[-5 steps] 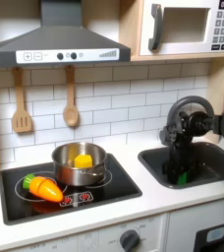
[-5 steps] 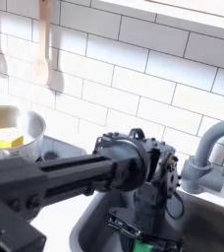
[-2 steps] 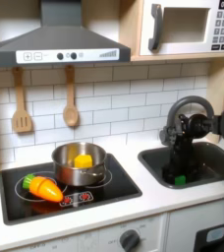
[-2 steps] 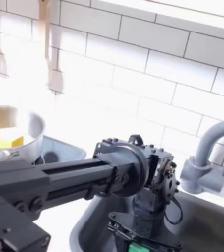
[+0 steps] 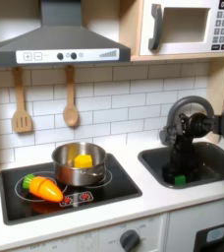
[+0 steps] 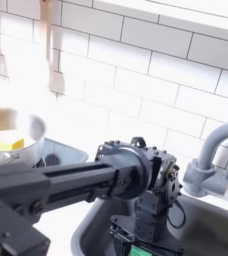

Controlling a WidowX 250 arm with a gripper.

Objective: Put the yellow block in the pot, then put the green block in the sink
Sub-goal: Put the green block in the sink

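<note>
Yellow block in pot; green block low in sink, release pending

Yellow block sits inside the pot on the hob, left part of the worktop in the first exterior view; also seen in the pot in the second exterior view. First half of the task looks done.

Green block is low in the sink, near the front-left of the basin in the first exterior view, right under the gripper. In the second exterior view the block shows at the bottom edge, between the fingertips of the gripper. Fingers look closed around the block, not yet releasing it; contact is blurry, so this is a judgement. Cannot tell whether the block touches the sink floor or hangs just above it.

Arm reaches in from the first exterior view's right, wrist pointing down into the basin, in front of the faucet.

Left to do, judging from this: release and lift clear of the block in the sink. Carrot lies at the hob's front-left, untouched, not part of the task.
</note>
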